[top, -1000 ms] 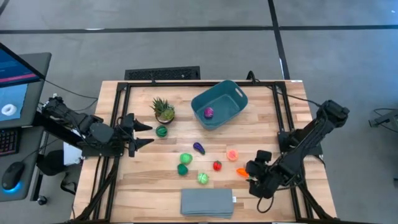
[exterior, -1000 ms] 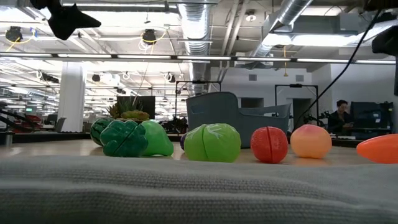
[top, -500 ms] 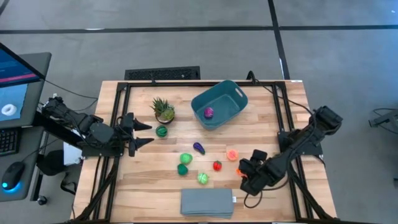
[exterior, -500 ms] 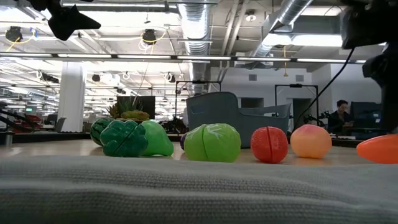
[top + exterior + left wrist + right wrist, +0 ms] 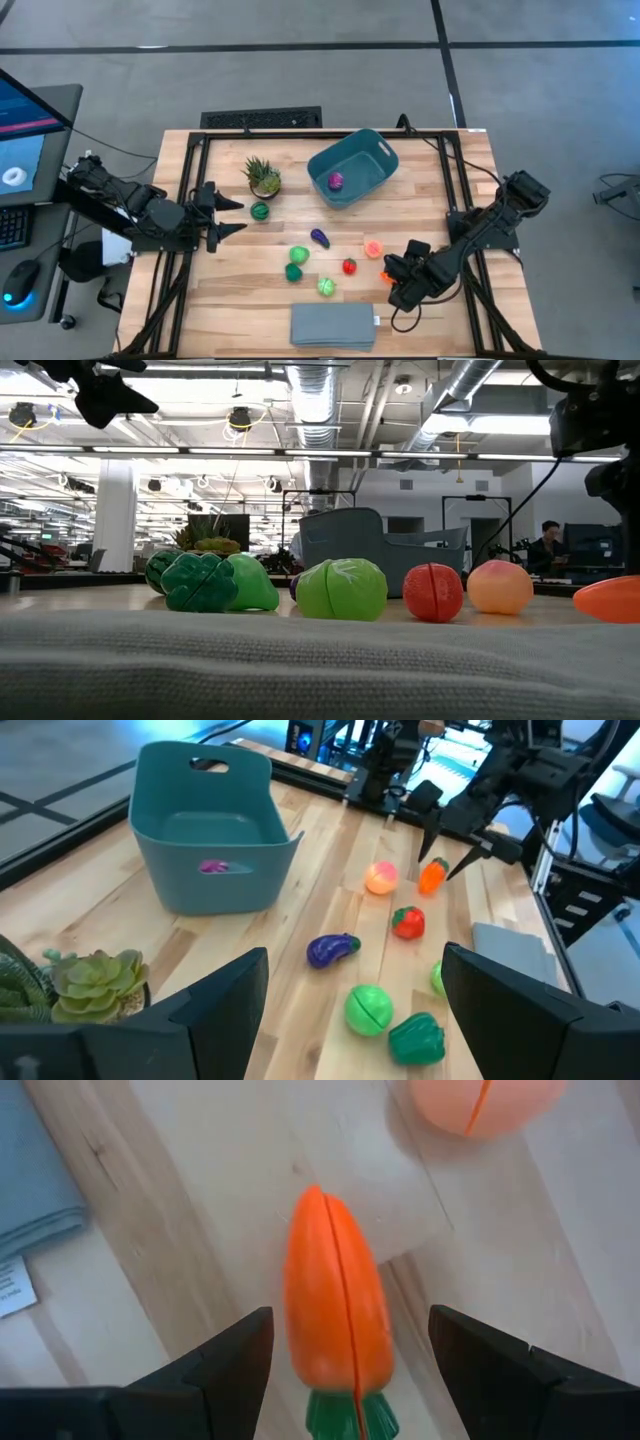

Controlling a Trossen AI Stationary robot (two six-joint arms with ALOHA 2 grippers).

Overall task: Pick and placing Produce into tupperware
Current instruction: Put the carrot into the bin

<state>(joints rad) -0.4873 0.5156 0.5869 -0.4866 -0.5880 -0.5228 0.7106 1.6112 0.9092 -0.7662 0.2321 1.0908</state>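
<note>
Teal tupperware sits upper centre of the high view, a purple piece inside; left gripper waits mid-left, fingers apart; right gripper, lower right, straddles the orange carrot, fingers spread, not gripping.

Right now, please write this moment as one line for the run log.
right gripper: open, straddling carrot | left gripper: open, waiting near plant | tupperware: one purple toy inside
</note>
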